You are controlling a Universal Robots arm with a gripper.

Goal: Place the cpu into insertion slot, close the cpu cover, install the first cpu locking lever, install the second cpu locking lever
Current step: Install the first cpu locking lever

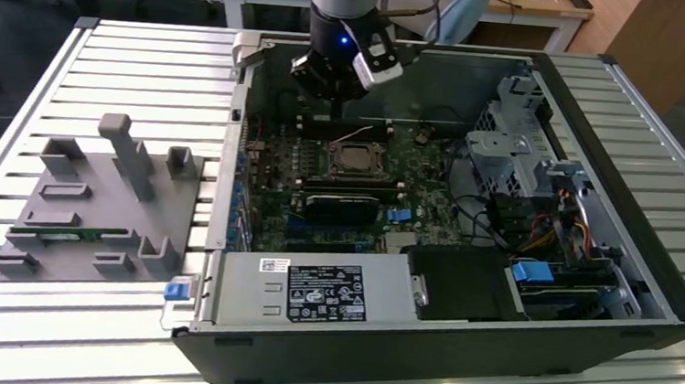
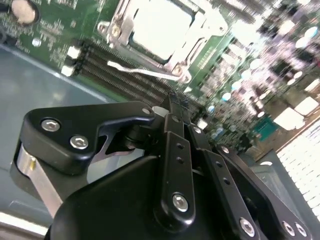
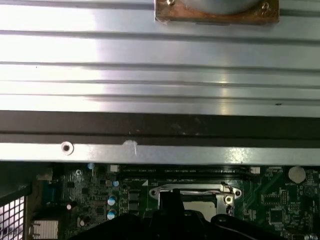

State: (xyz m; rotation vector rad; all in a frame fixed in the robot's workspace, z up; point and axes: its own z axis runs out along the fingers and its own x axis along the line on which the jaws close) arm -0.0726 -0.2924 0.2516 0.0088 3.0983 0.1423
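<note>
Already the cpu [image 2: 160, 27] lies seated; the hand [image 2: 176, 98] hangs near, not touching.

Up top in the exterior view, your arm [image 1: 347, 0] is cut off by the picture's upper edge, so you can't follow it any higher. The insertion slot [image 1: 354, 163] sits too small there for you to tell how its levers lie. In the first wrist view, the end effector [image 3: 169, 200] covers part of the cpu [image 3: 197, 202], and the picture's edge cuts off both. In the second wrist view, glare bleaches the cpu cover [image 2: 120, 22], the edge clips it, and the far circuit board [image 2: 280, 55] is blurred.
</note>
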